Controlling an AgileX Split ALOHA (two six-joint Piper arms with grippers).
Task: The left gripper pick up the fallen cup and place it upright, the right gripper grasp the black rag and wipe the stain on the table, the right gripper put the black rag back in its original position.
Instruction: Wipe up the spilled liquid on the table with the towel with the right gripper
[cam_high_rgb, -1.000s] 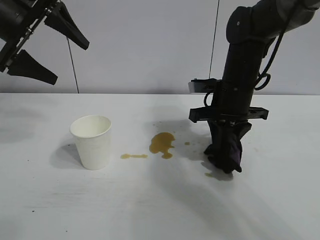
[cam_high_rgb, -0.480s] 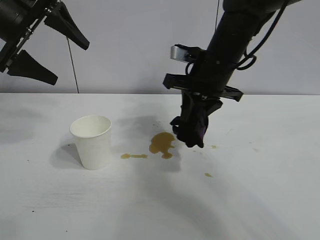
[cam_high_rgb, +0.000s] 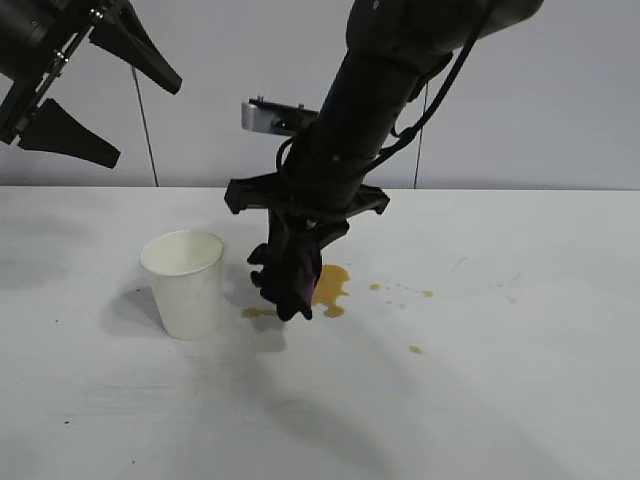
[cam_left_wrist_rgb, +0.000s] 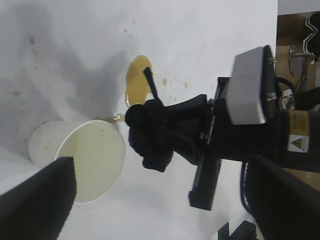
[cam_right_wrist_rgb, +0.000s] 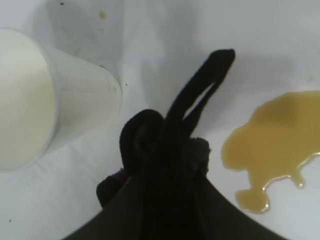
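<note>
We saw the cup (cam_high_rgb: 184, 281) standing upright on the white counter (cam_high_rgb: 500, 400), open end up, off to the left side of the exterior view. The left gripper (cam_high_rgb: 95, 95) was parked high above the counter at the upper left of that view, well clear of the cup, with its two wedge fingers spread wide and nothing between them.

The right gripper (cam_high_rgb: 295, 262) was the busy one. It pointed steeply down over the middle of the counter, fingers pinched onto the black rag (cam_high_rgb: 290, 280), which hung bunched below them with a bit of purple showing in the folds. The rag sat between the cup and the main blotch of the stain (cam_high_rgb: 331, 285), just beside both. Its lower end covered the right end of the small streak that lies toward the cup (most of the yellow-brown peeked out at the left). We honestly couldn't tell from any view whether the cloth was pressing on the counter or hovering just off it.

The big blotch was uncovered and wet-looking in the right wrist view (cam_right_wrist_rgb: 272, 145), with a few small splashes scattered farther right in the exterior view. From the left wrist view the rag (cam_left_wrist_rgb: 150, 137) showed right next to the cup's rim (cam_left_wrist_rgb: 90, 165).
</note>
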